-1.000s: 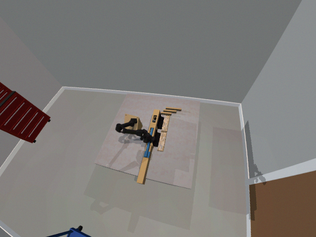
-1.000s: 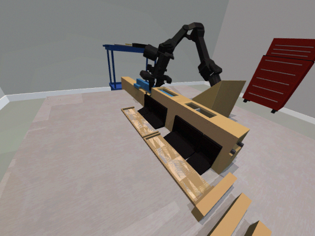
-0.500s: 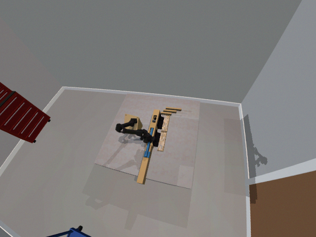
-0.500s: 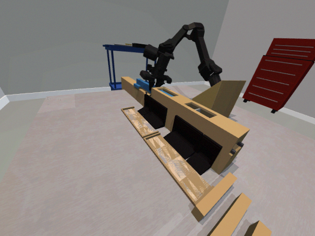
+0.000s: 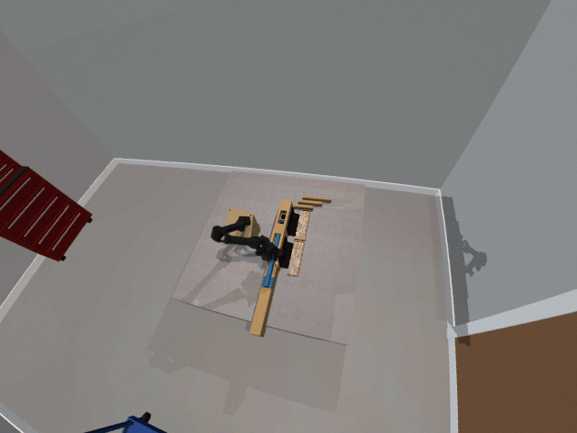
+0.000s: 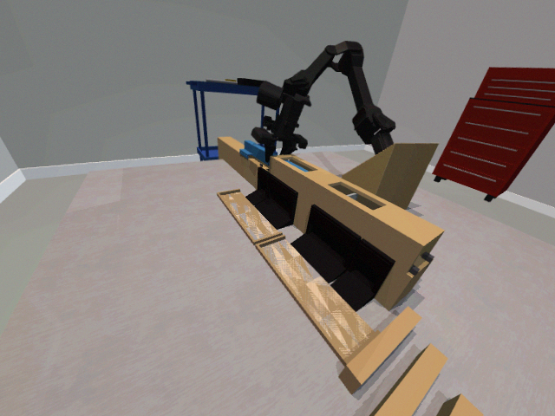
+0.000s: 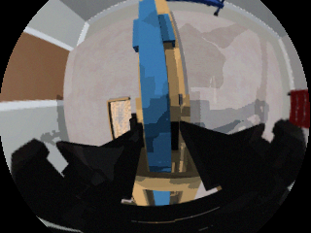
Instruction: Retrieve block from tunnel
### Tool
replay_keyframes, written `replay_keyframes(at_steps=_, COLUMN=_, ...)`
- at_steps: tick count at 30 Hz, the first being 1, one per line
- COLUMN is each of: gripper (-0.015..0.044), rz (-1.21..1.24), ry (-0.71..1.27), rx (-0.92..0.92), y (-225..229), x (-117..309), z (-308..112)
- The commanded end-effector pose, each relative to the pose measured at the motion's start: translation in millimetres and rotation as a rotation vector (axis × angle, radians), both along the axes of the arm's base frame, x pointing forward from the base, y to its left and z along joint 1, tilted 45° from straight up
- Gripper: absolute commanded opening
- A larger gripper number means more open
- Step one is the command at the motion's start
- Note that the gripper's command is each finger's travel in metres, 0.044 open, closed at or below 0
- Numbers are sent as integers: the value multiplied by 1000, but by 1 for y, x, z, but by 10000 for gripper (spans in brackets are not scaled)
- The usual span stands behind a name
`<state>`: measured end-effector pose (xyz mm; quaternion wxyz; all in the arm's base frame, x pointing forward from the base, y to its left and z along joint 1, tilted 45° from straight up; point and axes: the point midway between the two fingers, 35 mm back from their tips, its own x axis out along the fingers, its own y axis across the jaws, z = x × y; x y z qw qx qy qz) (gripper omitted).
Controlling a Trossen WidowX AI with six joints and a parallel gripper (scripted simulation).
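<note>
The tan covered tunnel (image 5: 286, 205) (image 6: 403, 224) (image 7: 167, 183) stands with two windows in its top. The blue handle (image 5: 268, 281) (image 6: 254, 150) (image 7: 155, 73) sticks out of one end and lies along a tan rail (image 5: 262, 312) (image 6: 229, 146). Blue also shows through the nearer-to-handle window. A small pale part shows in the other window; I cannot tell whether it is the block. My gripper (image 5: 275, 255) (image 6: 278, 151) (image 7: 161, 126) is open, close to the tunnel mouth, its fingers on either side of the handle, with a gap visible at the right finger in the wrist view.
Black flaps (image 6: 342, 250) line the tunnel's side. Two shallow wooden trays (image 5: 296, 258) (image 6: 251, 217) lie beside them. Several loose rods (image 5: 317, 198) (image 6: 386, 349) lie past the far end. A tan wedge (image 6: 405, 172) stands on the arm's side of the tunnel.
</note>
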<state>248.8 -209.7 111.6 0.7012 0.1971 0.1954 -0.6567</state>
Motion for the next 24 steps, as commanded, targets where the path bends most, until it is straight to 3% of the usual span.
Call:
replay_keyframes(at_steps=1, gripper=341, rz=11, ry=-16, rx=8, y=10, x=6, z=14)
replay_keyframes(at_steps=5, gripper=440, rz=20, ry=-8, rx=25, y=22, x=7, z=28)
replay_keyframes(at_steps=8, gripper=440, rz=17, ry=3, rx=26, y=16, x=5, z=21)
replay_keyframes(at_steps=13, gripper=440, rz=22, ry=-7, rx=25, y=-13, x=8, z=62)
replay_keyframes(at_steps=24, gripper=440, rz=21, ry=-7, rx=25, y=-18, x=8, z=57)
